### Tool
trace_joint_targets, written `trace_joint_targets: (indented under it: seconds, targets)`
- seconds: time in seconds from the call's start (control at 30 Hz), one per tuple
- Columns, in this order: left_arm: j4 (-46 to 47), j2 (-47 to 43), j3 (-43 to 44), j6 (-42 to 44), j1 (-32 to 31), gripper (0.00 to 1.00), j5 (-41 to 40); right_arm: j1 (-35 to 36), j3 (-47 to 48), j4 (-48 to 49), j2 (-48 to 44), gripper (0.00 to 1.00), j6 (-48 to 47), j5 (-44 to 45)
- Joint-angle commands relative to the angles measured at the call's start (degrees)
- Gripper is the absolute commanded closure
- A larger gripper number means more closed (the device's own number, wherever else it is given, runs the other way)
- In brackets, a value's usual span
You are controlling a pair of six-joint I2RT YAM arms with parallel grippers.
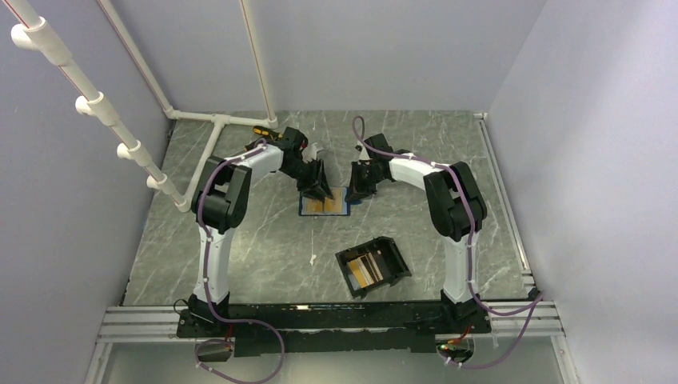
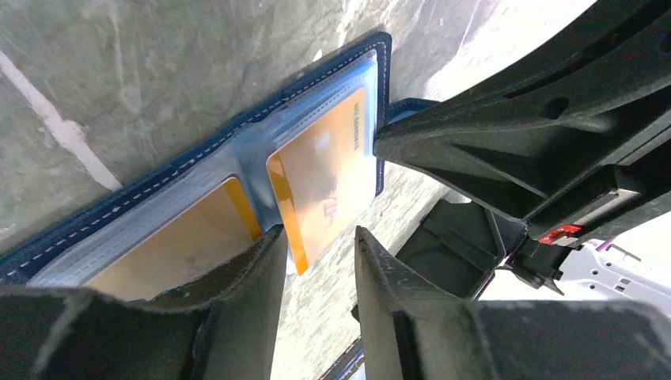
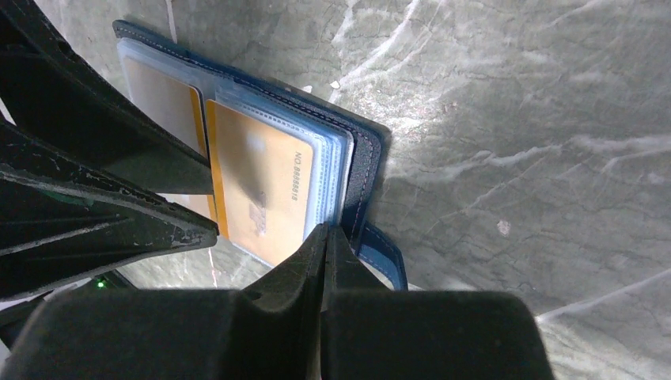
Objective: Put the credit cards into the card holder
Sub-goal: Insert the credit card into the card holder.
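Starting with room to move: the table (image 1: 264, 256) has open marble on both flanks. The only hard edge close by is the white pipe frame (image 1: 232, 120) at the far left corner, just behind my left arm's elbow.

The work is bunched up mid-table. The dark blue card holder lies open and flat there. The black box (image 1: 393, 264) sits nearer the bases, slightly right of centre and turned at an angle. It is well apart from the card holder, with clear floor between them. I can see orange-gold stock still lying in the box.

Both arms arch up from their bases and fold inward, wrists pitched down. The two heads nearly meet over the card holder, so the gap between them is tight.

Credit cards (image 3: 257, 186) already sit in the card holder's clear sleeves, one on each side of the fold.

The left gripper (image 2: 320, 237) has its jaws partly apart with a plain gap between the fingers. The corner of the nearer card shows through that gap. The fingers sit low at the sleeve's edge and have hold of nothing.

The right gripper (image 3: 325, 234) has its fingers pressed fully together. Its tip sits right at the outer edge of the sleeve stack, beside the card holder's stitched border. I can't tell whether a sleeve leaf is pinched between them.
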Motion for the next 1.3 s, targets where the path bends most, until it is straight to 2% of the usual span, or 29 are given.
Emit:
trace_joint_targets:
  seconds: [0.0, 0.23, 0.37, 0.43, 0.5, 0.6, 0.7, 0.8, 0.93, 1.07, 1.27]
  targets:
    - [-2.14, -2.18, 1.7, 1.76, -0.61, 0.58, 0.22, 0.39, -0.51, 1.82, -1.98, 1.0, 0.07, -0.63]
    - [-0.5, -0.52, 3.32, 0.42, -2.71, 0.58, 2.33, 0.49, -0.21, 2.5, -2.08, 1.0, 0.93, -1.76]
    - [-5.1, -2.44, 3.62, 3.36, -1.97, 0.54, -3.13, 0.41, -0.36, 1.05, -3.08, 1.0, -0.08, -0.02]
    - [-6.92, -4.13, 3.14, 4.63, -1.34, 0.47, -5.76, 0.36, -0.23, 0.06, -3.62, 1.0, -0.81, 1.06]
    - [-8.69, -5.55, 3.23, 5.78, -1.01, 0.31, -7.9, 0.32, -0.14, -0.56, -4.1, 1.0, -1.28, 1.71]
    - [-9.51, -6.96, 3.59, 5.89, -1.05, 0.27, -8.9, 0.38, 0.18, -0.7, -4.58, 0.96, -1.34, 1.08]
    - [-7.88, -7.39, 3.52, 4.64, -1.03, 0.35, -6.76, 0.38, 0.19, -0.11, -4.83, 0.93, -0.84, 0.08]
    - [-5.81, -6.54, 3.52, 3.25, -1.03, 0.56, -3.81, 0.4, 0.17, 0.57, -4.92, 0.91, -0.26, -1.38]
    - [-4.52, -4.51, 3.26, 2.6, -0.99, 0.76, -2.56, 0.39, -0.33, 2.32, -5.05, 0.85, 0.85, -4.15]
    - [-4.44, -2.81, 2.97, 2.88, -0.99, 0.86, -3.34, 0.4, -0.75, 3.66, -4.8, 0.79, 1.7, -5.84]
    - [-4.33, -1.98, 0.92, 3.45, -0.42, 0.93, -6.13, 0.47, -0.9, 4.73, -3.59, 0.74, 2.5, -7.72]
